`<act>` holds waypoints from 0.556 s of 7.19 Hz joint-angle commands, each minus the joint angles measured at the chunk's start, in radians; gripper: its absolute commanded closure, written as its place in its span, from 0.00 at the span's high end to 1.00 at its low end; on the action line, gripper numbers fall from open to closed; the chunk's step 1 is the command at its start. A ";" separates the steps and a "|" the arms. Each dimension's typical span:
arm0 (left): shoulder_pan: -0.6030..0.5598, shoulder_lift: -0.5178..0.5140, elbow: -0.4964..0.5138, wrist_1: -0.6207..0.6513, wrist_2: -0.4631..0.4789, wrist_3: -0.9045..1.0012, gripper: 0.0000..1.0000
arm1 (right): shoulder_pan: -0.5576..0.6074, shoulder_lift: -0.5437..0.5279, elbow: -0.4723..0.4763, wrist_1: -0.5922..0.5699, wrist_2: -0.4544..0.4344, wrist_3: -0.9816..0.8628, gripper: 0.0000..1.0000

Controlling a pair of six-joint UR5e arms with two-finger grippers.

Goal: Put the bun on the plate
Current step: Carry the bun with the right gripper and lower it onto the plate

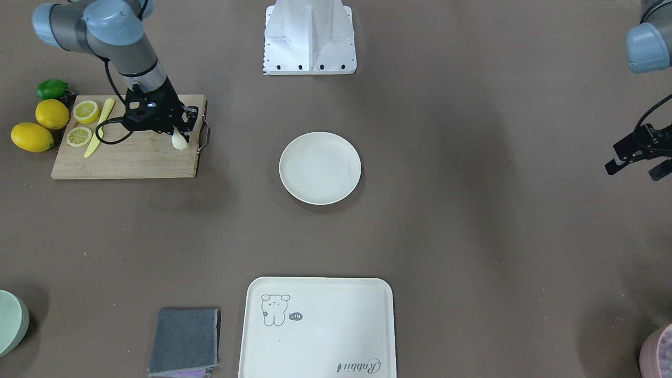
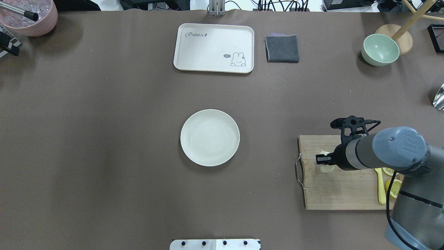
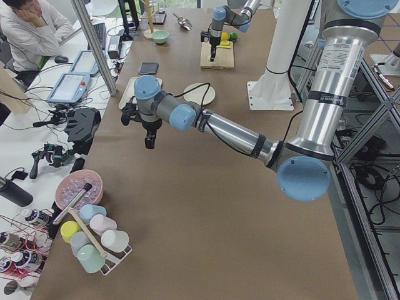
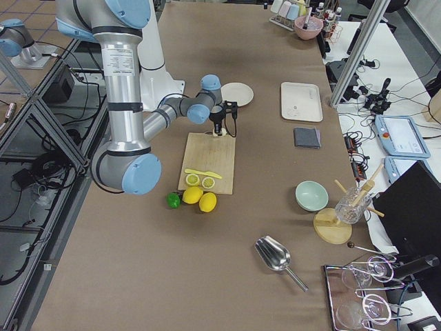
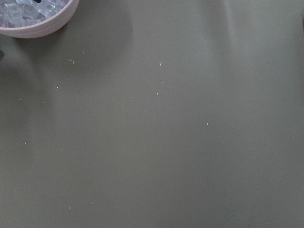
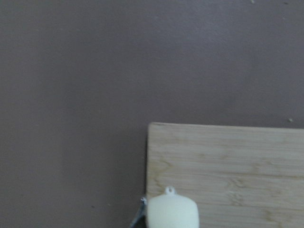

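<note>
Directions are read with the plate [image 2: 183, 139] as the centre of the dial in the overhead view, 12 o'clock pointing away from the robot.

There is one bun [image 1: 179, 142] and one plate. The right gripper [image 2: 322, 159] is clamped around the bun, holding it between 3 and 4 o'clock from the plate. It is over the 9 o'clock end of the single cutting board [image 2: 333, 194], just inside the board's metal handle [image 2: 297, 172]. The right wrist view shows the bun's pale flat end with the board's corner and edge below it.

At the board's 3 o'clock end lie two lemon slices [image 1: 85, 111] [image 1: 79, 136] and one yellow knife [image 1: 100, 128]. Just off that end on the table [image 2: 104, 139] sit two whole lemons [image 1: 52, 114] [image 1: 31, 137] and one lime [image 1: 51, 89].

One tray [image 2: 208, 45] lies at 12 o'clock and one grey cloth [image 2: 282, 48] at 1. One green bowl [image 2: 380, 52] is at 2 and one pink bowl [image 2: 34, 24] between 10 and 11, in the far corner.

The stretch from the board's handle to the plate's rim is plain brown tabletop. The plate stands well apart from the tray and from the board.

The left gripper [image 1: 637, 169] hangs at about 9 o'clock, well apart from the plate, its fingers spread and holding nothing. Its wrist view shows tabletop and the pink bowl's rim.
</note>
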 commanded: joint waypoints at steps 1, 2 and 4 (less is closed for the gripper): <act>0.000 0.001 0.002 0.001 0.001 0.000 0.98 | -0.001 0.259 -0.125 -0.123 -0.020 0.087 0.26; 0.000 0.019 -0.003 0.001 0.001 0.000 0.98 | -0.028 0.360 -0.208 -0.123 -0.065 0.130 0.26; -0.001 0.035 -0.004 0.001 0.000 0.000 0.98 | -0.061 0.606 -0.434 -0.119 -0.123 0.230 0.26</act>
